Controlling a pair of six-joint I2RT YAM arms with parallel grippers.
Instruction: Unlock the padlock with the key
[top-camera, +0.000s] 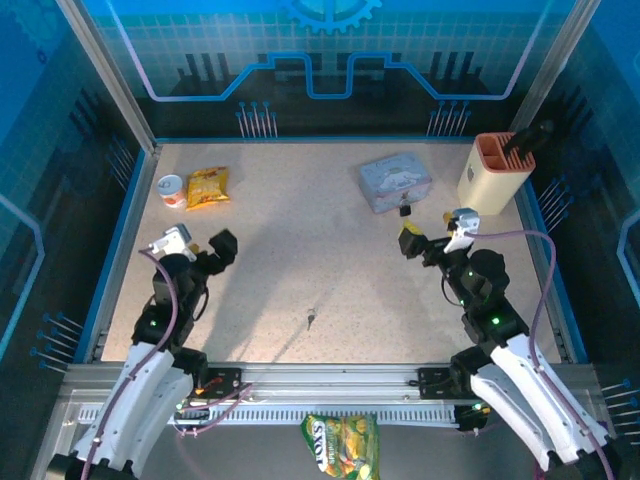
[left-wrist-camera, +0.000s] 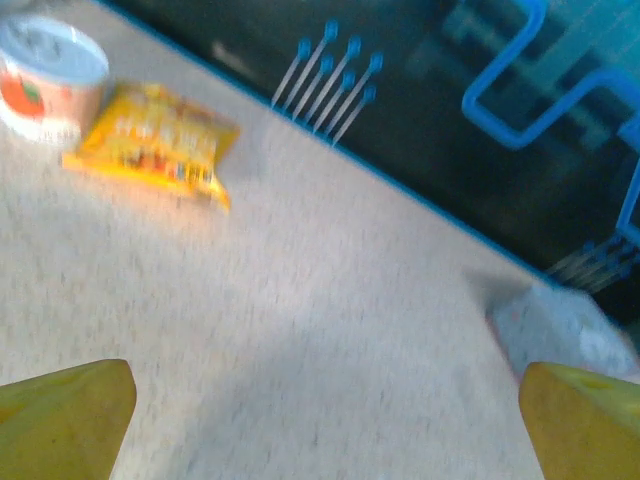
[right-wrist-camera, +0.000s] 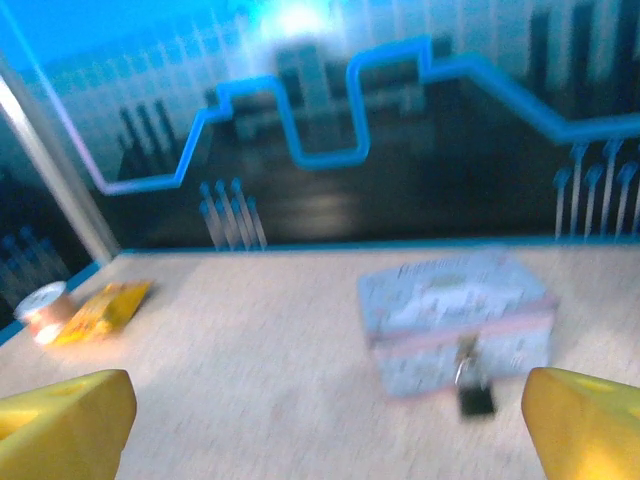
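The small dark padlock (top-camera: 405, 210) hangs on the front clasp of a pale blue printed tin box (top-camera: 395, 182) at the back right of the table. In the right wrist view the padlock (right-wrist-camera: 475, 398) dangles below the tin box (right-wrist-camera: 455, 310), ahead and to the right of centre. The thin silvery key (top-camera: 312, 320) lies flat on the table near the front middle, apart from both arms. My right gripper (top-camera: 428, 226) is open just in front of the padlock, and its yellow fingertips (right-wrist-camera: 65, 425) stand wide apart around nothing. My left gripper (top-camera: 215, 250) is open over bare table at the left.
A beige holder (top-camera: 495, 172) with dark handles stands right of the tin box. A yellow snack bag (top-camera: 208, 187) and a small cup (top-camera: 172, 190) sit at the back left. Another snack bag (top-camera: 340, 445) lies in front of the table rail. Frame posts bound the table.
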